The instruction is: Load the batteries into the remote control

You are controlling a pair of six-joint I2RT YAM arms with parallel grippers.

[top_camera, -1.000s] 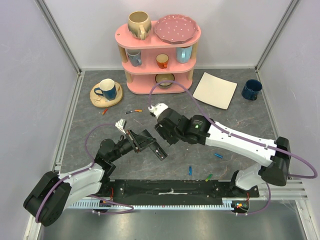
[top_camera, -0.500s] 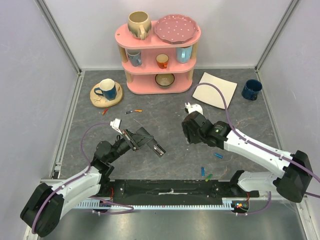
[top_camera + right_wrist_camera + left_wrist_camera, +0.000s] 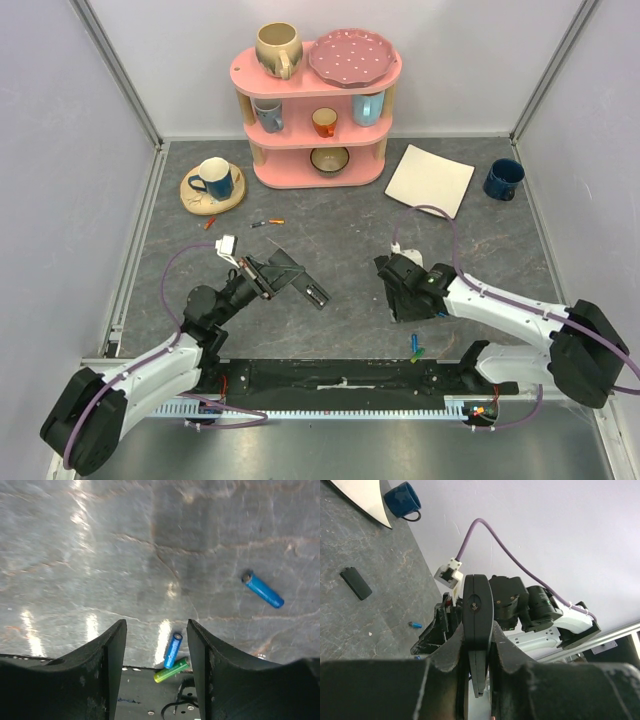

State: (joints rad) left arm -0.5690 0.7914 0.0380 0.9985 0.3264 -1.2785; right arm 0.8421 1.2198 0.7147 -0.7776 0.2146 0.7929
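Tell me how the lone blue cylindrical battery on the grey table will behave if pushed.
The lone blue cylindrical battery, smooth and lying on its side on the grey table, would probably roll. Its glossy skin might slip in the open right gripper. It looks rigid, unlikely to bend.

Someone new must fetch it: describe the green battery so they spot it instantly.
Go to the table's near edge, just left of the right arm's base. There a blue battery and the green battery lie close together. The green one is nearest the edge.
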